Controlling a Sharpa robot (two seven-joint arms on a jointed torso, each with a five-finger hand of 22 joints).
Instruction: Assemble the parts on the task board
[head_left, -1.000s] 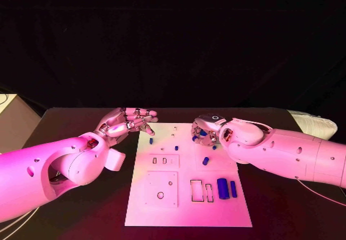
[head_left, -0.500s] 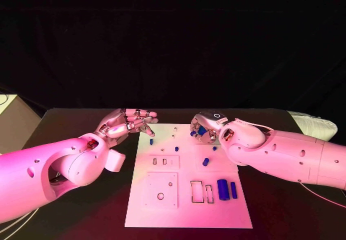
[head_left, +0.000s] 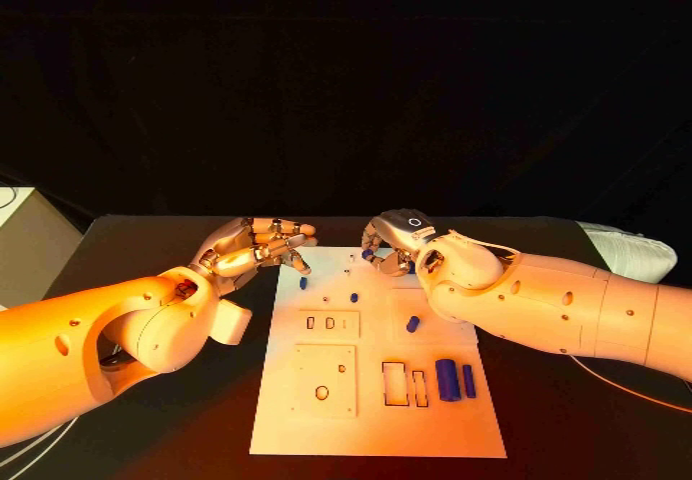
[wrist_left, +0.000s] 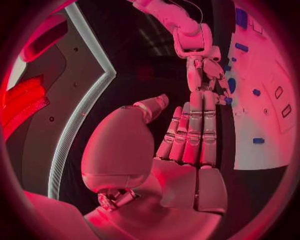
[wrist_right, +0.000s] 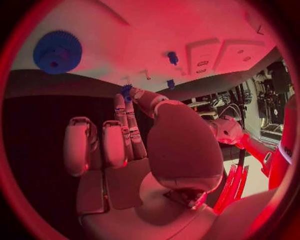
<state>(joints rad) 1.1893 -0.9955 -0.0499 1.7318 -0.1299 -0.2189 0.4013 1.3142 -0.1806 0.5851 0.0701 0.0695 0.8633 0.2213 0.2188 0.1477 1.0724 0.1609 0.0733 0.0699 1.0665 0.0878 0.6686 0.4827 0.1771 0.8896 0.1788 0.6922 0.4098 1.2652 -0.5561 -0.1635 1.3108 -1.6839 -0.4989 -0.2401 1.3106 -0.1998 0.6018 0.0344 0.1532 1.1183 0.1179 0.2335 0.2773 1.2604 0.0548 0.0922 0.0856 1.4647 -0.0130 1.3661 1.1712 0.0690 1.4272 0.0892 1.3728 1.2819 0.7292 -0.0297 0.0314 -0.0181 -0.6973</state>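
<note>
Above the task board, right hand pinches a small gear.

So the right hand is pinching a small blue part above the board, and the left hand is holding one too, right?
Not quite. In the left wrist view the left hand holds nothing. The right hand does pinch a small blue part above the task board.

The left hand reaches out with its fingers straight and close together, holding nothing. Beyond them the right hand pinches a small blue part above the white board, where other blue parts lie.
</note>
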